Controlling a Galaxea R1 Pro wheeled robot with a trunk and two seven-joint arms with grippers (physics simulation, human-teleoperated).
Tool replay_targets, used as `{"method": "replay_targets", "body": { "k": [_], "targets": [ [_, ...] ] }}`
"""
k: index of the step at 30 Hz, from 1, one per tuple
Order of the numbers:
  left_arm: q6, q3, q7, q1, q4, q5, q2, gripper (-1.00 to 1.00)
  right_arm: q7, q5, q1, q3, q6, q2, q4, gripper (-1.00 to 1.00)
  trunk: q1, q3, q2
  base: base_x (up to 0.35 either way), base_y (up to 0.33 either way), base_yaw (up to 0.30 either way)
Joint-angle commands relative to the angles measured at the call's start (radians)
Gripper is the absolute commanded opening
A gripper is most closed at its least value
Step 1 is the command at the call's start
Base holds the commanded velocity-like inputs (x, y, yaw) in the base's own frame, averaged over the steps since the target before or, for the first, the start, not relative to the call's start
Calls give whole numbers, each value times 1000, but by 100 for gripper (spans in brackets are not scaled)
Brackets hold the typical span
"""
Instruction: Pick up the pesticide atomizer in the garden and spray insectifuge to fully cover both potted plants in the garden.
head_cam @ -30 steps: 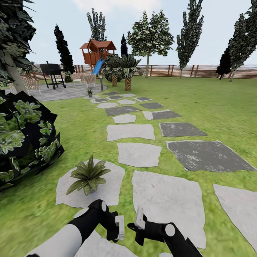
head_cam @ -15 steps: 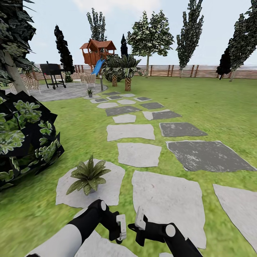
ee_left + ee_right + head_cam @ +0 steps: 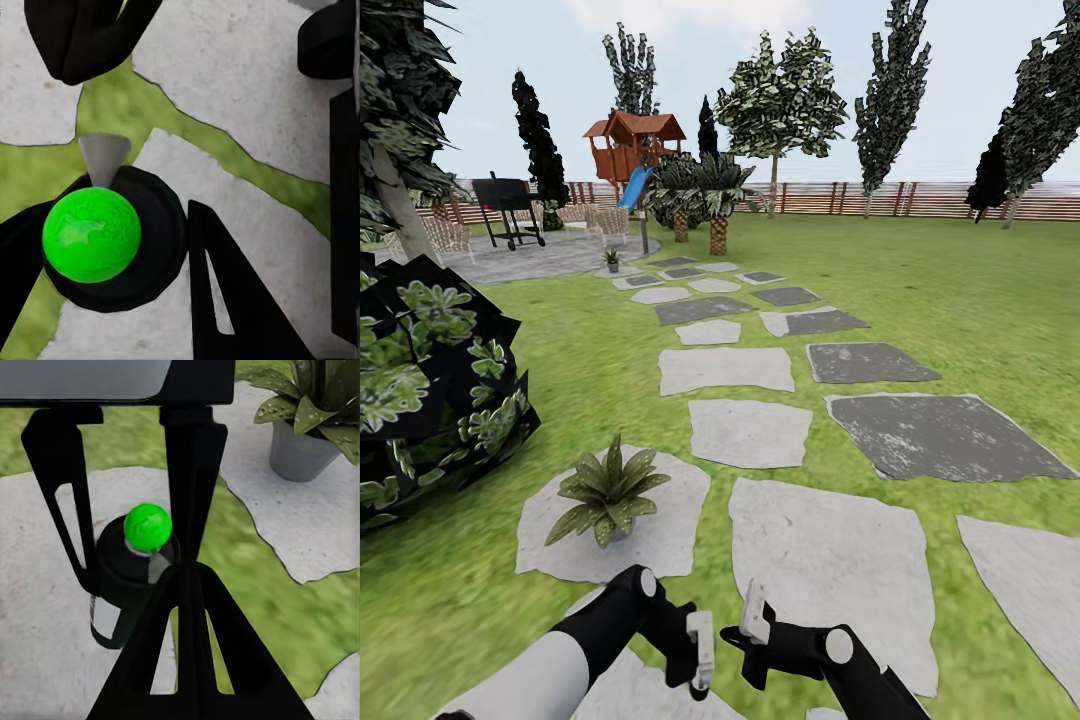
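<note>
The pesticide atomizer [image 3: 127, 577] is a dark bottle with a bright green cap [image 3: 91, 234] and a pale nozzle, held in the air by my left gripper. In the right wrist view it is gripped between the left gripper's black fingers [image 3: 54, 487]. In the head view my left gripper [image 3: 702, 650] hangs low beside the right gripper [image 3: 753, 615], whose fingers are shut and point at the bottle. One potted plant [image 3: 605, 495] sits on a pale stone just ahead of my left arm. The other potted plant [image 3: 612, 258] is far off by the patio.
A big black-backed bush [image 3: 430, 390] crowds the left. Grey stepping stones [image 3: 750, 432] lead over the lawn to a round patio [image 3: 530, 258] with a grill [image 3: 508, 205]. Palms [image 3: 717, 195], a playhouse [image 3: 632, 145] and a wooden fence [image 3: 880, 198] stand at the back.
My left gripper has crept a little to the right and down, closer to the right gripper. The right arm and the plants have stayed put.
</note>
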Motion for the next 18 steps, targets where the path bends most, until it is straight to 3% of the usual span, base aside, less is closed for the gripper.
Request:
{"method": "replay_targets", "body": {
  "k": [1, 3, 7, 10, 18],
  "targets": [
    [5, -1, -5, 0, -2, 12, 1, -100, 0, 9, 0, -1, -6, 0, -1, -100, 0, -1, 0, 0, 0, 0],
    [4, -2, -5, 0, -2, 42, 1, -100, 0, 9, 0, -1, -6, 0, -1, -100, 0, -1, 0, 0, 0, 0],
    [4, -2, -5, 0, -2, 51, 0, -100, 0, 9, 0, -1, -6, 0, -1, -100, 0, -1, 0, 0, 0, 0],
    [-16, -2, -3, 0, -2, 80, -8, -100, 0, 9, 0, -1, -6, 0, -1, -100, 0, -1, 0, 0, 0, 0],
    [-24, -1, -1, 0, -2, 99, -11, -100, 0, 9, 0, -1, -7, 0, -1, -100, 0, -1, 0, 0, 0, 0]
  ]
}}
